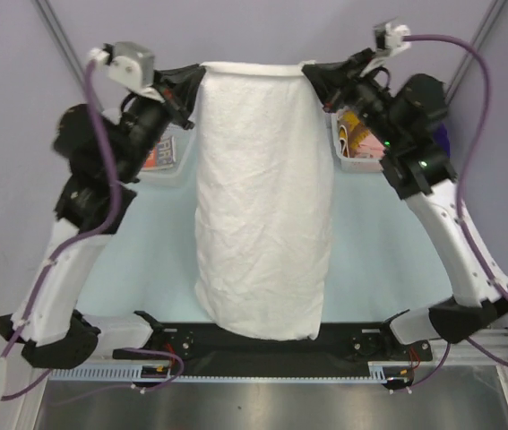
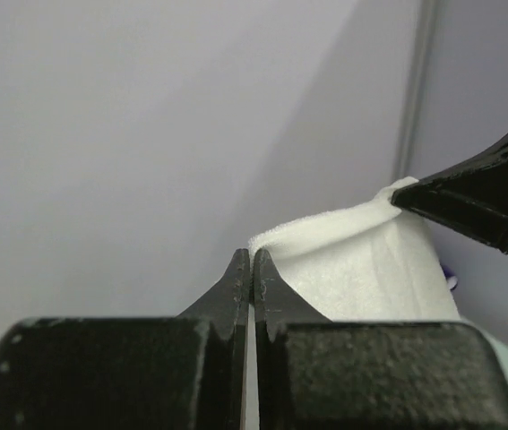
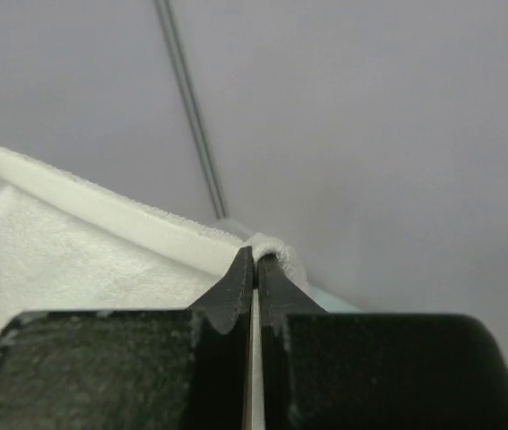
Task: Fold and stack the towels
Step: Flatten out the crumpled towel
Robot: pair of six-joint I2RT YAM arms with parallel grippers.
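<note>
- white towel [image 1: 262, 197] is hanging stretched wide between the two sets of jaws, with its top edge up at 12 o'clock and its bottom end reaching the near tabletop [image 1: 146, 269] edge at 6 o'clock
- left jaws are pinching together on its top corner, around 11 o'clock
- right jaws are clamping the other top corner, around 1 o'clock, with cloth bunching at the tips
- one white basket [image 1: 166, 166] is sitting at 10 o'clock and a second basket [image 1: 361, 161] at 2 o'clock

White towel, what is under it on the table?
The towel, pinched by the left end effector and right end effector, covers the middle of the table, so anything there is hidden. Beside it show a left basket and a right basket.
</note>
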